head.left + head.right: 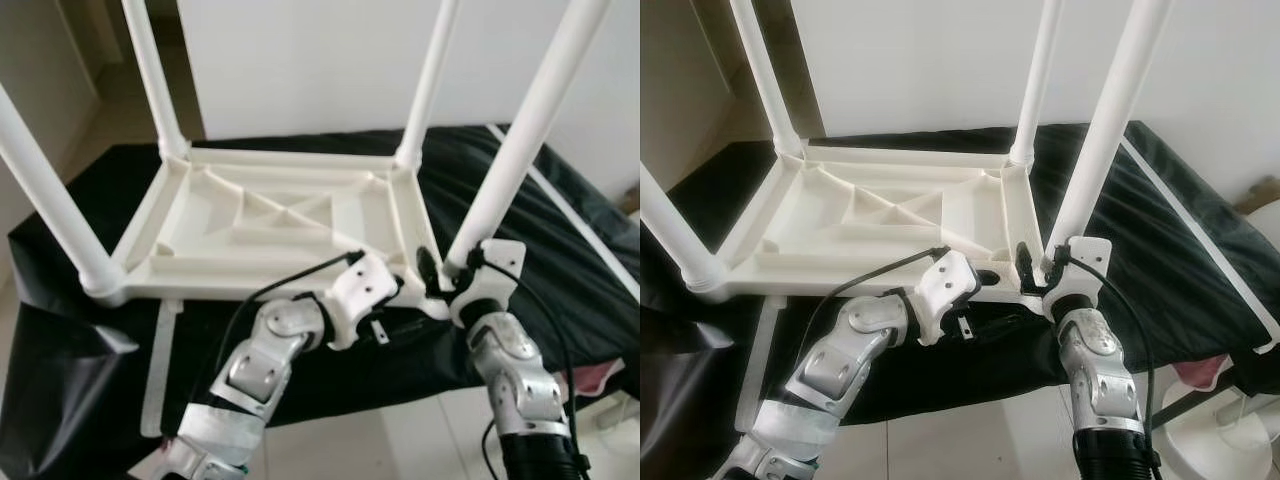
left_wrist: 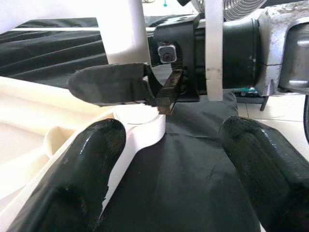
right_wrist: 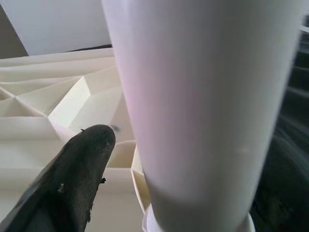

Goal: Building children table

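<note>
Table leg [image 1: 520, 150] in right gripper [image 1: 452, 268]

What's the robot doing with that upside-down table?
The robot is putting together a white plastic children's table that lies upside down on a black sheet. All four white tube legs stand in its corners. The right gripper is closed around the base of the near right leg, at its corner socket. The left gripper is open beside that same corner.

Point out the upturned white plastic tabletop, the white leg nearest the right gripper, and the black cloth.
Upturned white plastic tabletop [image 1: 262, 222], left eye view, ribbed underside.
White leg [image 1: 520, 150], left eye view, mid-shaft.
Black cloth [image 1: 560, 290], left eye view, right part.
</note>
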Motion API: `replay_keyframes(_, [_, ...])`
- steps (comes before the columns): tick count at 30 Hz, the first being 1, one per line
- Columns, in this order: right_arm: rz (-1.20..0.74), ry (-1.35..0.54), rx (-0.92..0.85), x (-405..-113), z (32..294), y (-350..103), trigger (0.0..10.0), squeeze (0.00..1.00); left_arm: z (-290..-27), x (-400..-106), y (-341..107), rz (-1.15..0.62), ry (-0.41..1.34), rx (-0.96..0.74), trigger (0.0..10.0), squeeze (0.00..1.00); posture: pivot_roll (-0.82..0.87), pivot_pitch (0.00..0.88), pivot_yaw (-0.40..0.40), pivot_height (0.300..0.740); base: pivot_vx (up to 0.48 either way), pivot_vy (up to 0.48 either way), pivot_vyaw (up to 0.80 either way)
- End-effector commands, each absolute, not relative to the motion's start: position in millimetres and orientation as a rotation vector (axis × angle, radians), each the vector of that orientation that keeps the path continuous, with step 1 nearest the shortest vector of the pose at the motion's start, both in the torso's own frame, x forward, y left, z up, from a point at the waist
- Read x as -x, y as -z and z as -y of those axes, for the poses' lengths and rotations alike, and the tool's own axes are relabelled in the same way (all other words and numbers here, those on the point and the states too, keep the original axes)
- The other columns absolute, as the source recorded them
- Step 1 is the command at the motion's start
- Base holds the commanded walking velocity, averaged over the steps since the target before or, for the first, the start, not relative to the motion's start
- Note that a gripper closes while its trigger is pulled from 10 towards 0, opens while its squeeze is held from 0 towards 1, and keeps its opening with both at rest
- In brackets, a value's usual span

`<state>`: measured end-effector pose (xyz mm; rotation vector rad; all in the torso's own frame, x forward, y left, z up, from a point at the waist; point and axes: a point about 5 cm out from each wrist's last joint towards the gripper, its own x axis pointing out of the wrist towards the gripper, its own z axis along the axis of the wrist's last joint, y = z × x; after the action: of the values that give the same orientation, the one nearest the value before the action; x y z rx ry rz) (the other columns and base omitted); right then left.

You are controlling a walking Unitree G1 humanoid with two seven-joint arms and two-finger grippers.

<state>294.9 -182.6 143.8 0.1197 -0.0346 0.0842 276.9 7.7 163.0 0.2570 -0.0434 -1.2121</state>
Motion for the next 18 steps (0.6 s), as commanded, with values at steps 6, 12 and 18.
replay_keyframes(6, [0.037,-0.14,-0.138,-291.6,180.1,-143.4,10.0,0.0,-12.8,-280.0,-161.9,0.048,1.119,-0.217,10.0,0.0,0.03,0.0,-0.031,0.74,0.0,0.0,0.0])
replay_keyframes(12, [0.045,-0.141,-0.101,-290.1,185.5,-139.8,10.0,0.0,-11.0,-276.7,-166.5,0.083,1.154,-0.198,10.0,0.0,0.03,0.0,-0.032,0.74,0.0,0.0,0.0])
replay_keyframes(18, [0.022,-0.134,-0.136,-290.7,188.5,-137.9,10.0,0.0,-10.4,-277.3,-169.4,0.09,1.158,-0.171,10.0,0.0,0.03,0.0,-0.035,0.74,0.0,0.0,0.0])
